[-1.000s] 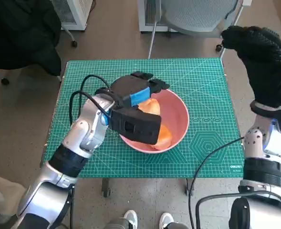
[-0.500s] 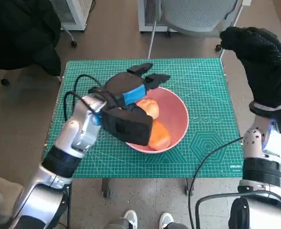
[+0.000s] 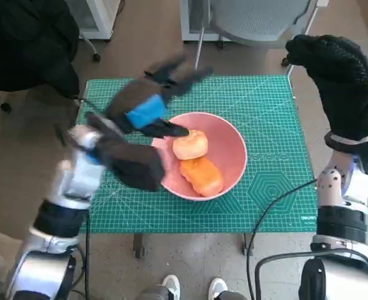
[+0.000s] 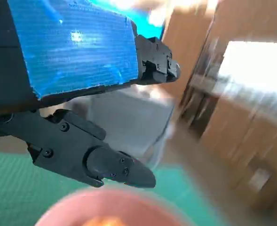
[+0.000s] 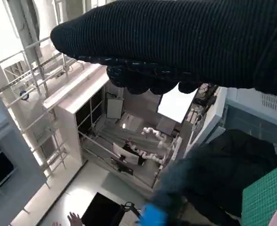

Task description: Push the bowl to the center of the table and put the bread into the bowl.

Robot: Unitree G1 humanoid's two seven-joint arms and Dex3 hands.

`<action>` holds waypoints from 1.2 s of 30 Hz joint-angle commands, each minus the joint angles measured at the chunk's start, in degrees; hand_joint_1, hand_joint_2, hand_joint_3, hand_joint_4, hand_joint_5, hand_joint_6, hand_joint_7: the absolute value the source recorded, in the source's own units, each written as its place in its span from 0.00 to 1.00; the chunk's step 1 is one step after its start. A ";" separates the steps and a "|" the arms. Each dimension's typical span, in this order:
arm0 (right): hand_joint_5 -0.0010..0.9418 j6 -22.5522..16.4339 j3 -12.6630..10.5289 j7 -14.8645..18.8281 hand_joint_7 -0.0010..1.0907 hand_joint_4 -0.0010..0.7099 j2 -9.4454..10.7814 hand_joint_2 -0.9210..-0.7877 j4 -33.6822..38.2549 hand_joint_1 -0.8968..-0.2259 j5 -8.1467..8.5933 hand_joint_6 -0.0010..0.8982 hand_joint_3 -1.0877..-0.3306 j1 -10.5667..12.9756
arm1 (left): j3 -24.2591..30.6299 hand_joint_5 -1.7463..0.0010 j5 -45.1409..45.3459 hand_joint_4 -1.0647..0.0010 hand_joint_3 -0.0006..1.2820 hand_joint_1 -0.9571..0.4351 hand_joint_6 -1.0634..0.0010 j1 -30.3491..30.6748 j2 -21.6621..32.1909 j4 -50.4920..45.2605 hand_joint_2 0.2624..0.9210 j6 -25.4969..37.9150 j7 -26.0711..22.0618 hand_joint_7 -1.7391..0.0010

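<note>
The pink bowl (image 3: 228,156) sits near the middle of the green mat (image 3: 268,112). Two pieces of orange bread (image 3: 195,164) lie inside it, a round one behind a longer one. My left hand (image 3: 147,103), black with blue tape, is raised above the bowl's left rim, blurred, fingers spread and holding nothing. In the left wrist view its fingers (image 4: 100,157) hover over the bowl's rim (image 4: 105,212). My right hand (image 3: 340,75), in the black glove, is held up beyond the table's right edge, empty, with its fingers together.
A grey chair (image 3: 258,22) stands behind the table. A dark bundle (image 3: 24,47) lies at the far left. A black cable (image 3: 277,206) crosses the mat's front right corner. Shoes (image 3: 193,289) show at the near edge.
My left hand has lifted out of the bowl and swung up and to the left, leaving both bread pieces uncovered inside. The right hand has stayed in place.
</note>
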 commanded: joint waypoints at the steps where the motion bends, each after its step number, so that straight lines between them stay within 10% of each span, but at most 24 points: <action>1: 0.00 0.47 0.31 -0.12 0.00 0.35 0.40 0.00 1.29 0.24 -0.57 0.34 0.46 -0.90 | 6.26 0.99 -10.90 0.91 0.25 0.21 0.77 1.05 -1.83 5.37 1.00 -8.68 1.31 0.95; 12: 0.01 -0.89 0.74 -2.13 0.00 0.36 1.34 0.00 3.24 0.24 -2.15 0.35 0.46 -2.69 | 13.96 1.00 -34.93 0.93 0.29 0.23 0.85 3.30 -7.46 3.81 1.00 -2.28 -5.75 0.97; 36: 0.00 -5.05 1.84 -5.66 0.00 0.32 2.22 0.00 7.44 0.25 -5.82 0.31 0.45 -5.97 | 17.76 1.00 -41.36 0.94 0.33 0.21 0.87 6.42 -8.73 -0.21 1.00 1.75 -9.61 0.95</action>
